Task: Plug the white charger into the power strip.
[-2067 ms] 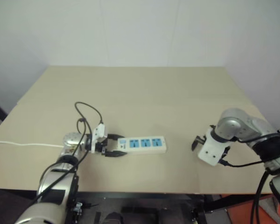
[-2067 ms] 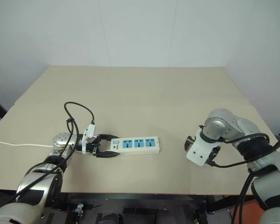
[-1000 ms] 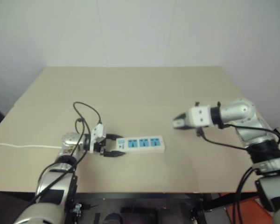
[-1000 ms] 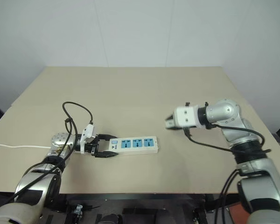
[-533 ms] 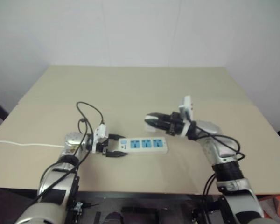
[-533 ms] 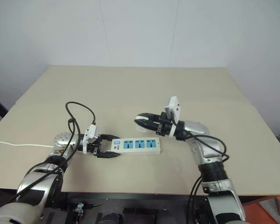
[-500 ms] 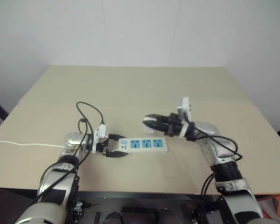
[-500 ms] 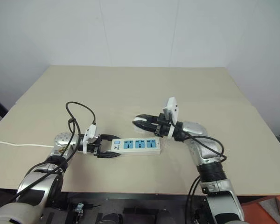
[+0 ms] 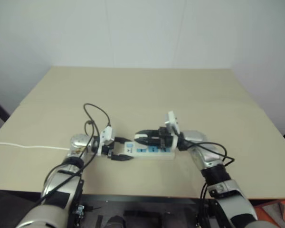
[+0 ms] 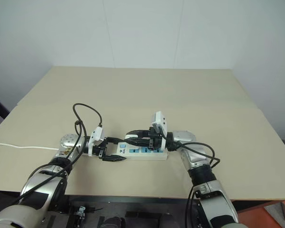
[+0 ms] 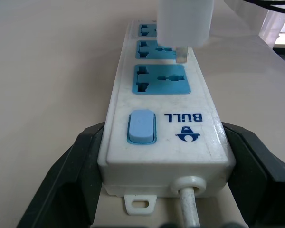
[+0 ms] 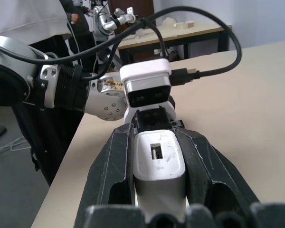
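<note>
A thin white cord (image 9: 23, 147) runs in from the table's left edge toward the left arm, and a black cable (image 10: 85, 116) loops up over that arm's wrist. The left gripper (image 10: 115, 149) has its two black fingers (image 11: 73, 175) spread wide around the switch end of the power strip (image 10: 147, 152), one finger along each side of the strip, which lies flat on the tan table (image 10: 180, 90) near its front edge. In the left wrist view the strip shows a pale blue switch (image 11: 141, 126), the printed word "BULL" (image 11: 183, 117) with a small logo beneath it, and three blue socket faces in a row. The white charger (image 11: 185, 21) hangs just above the strip with a metal prong (image 11: 181, 53) pointing down over the middle socket, partly hiding it. The right gripper (image 12: 156, 161) reaches in from the right, its fingers clamped on the charger's sides, the charger's small port facing the wrist camera.
</note>
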`<act>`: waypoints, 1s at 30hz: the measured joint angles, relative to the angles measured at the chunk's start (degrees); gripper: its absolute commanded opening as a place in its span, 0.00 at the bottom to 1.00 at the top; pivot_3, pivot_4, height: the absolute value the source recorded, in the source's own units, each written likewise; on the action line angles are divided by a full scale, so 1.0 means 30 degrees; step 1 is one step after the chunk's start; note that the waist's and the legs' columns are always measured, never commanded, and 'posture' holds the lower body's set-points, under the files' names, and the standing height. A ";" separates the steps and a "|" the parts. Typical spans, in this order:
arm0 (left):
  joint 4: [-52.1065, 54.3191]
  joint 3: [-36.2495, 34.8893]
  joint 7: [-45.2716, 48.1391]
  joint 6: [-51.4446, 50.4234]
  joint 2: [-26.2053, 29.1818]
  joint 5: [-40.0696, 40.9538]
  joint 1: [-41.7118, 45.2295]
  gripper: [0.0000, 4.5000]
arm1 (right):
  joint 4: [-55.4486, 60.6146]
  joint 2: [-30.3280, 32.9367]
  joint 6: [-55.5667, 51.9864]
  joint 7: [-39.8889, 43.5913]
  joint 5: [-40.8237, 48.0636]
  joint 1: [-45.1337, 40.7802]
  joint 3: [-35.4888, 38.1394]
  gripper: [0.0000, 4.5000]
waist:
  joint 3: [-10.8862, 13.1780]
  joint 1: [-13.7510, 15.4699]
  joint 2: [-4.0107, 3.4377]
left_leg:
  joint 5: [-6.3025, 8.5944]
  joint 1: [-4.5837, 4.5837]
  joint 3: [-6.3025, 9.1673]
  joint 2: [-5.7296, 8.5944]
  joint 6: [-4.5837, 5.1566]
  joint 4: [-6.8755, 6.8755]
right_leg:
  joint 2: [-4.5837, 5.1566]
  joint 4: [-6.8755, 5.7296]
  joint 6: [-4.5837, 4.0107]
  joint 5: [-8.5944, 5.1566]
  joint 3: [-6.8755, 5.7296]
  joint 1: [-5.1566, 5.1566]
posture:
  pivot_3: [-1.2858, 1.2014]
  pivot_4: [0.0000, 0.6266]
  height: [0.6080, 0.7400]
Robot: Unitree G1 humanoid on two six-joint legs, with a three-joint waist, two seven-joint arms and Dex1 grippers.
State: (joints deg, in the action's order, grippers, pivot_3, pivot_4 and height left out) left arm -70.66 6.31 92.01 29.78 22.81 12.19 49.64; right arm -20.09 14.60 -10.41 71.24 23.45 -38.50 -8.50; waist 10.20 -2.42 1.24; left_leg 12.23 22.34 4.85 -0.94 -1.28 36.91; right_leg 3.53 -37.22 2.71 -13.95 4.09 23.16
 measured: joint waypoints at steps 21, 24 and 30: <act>0.0001 0.0604 -0.0011 -0.0046 0.0086 0.0610 0.0007 0.72 | -0.3028 -0.0701 0.2598 0.0281 -0.1238 -0.1087 0.0102 0.26 | 0.0000 -0.0014 -0.0001 | 0.0000 0.0000 0.0001 0.0000 0.0000 -0.0002 | 0.0000 0.0001 0.0000 0.0000 -0.0001 0.0002 | 0.52 0.24 1.00; 0.0001 0.0620 -0.0013 -0.0058 0.0086 0.0687 0.0020 0.72 | -0.3272 -0.0809 0.2909 0.0291 -0.1376 -0.1110 0.0110 0.26 | 0.0000 -0.0010 -0.0001 | 0.0000 0.0000 0.0001 0.0000 0.0000 -0.0002 | 0.0000 0.0003 0.0001 0.0000 -0.0001 0.0001 | 0.52 0.24 1.00; 0.0001 0.0713 -0.0023 -0.0187 0.0095 0.0864 0.0057 0.72 | -0.3884 -0.0738 0.3450 0.0360 -0.1397 -0.1195 0.0340 0.26 | -0.0001 -0.0003 -0.0002 | 0.0000 -0.0002 0.0001 0.0000 0.0000 -0.0003 | 0.0000 0.0003 0.0001 0.0000 -0.0002 -0.0001 | 0.52 0.24 1.00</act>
State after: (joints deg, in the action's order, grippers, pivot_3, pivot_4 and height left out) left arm -70.66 8.45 91.94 29.22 23.10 14.78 49.81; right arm -31.74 12.39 -0.05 72.32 19.26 -42.09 -7.47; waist 10.19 -2.42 1.23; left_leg 12.23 22.33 4.85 -0.94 -1.28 36.91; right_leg 3.53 -37.21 2.72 -13.95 4.08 23.15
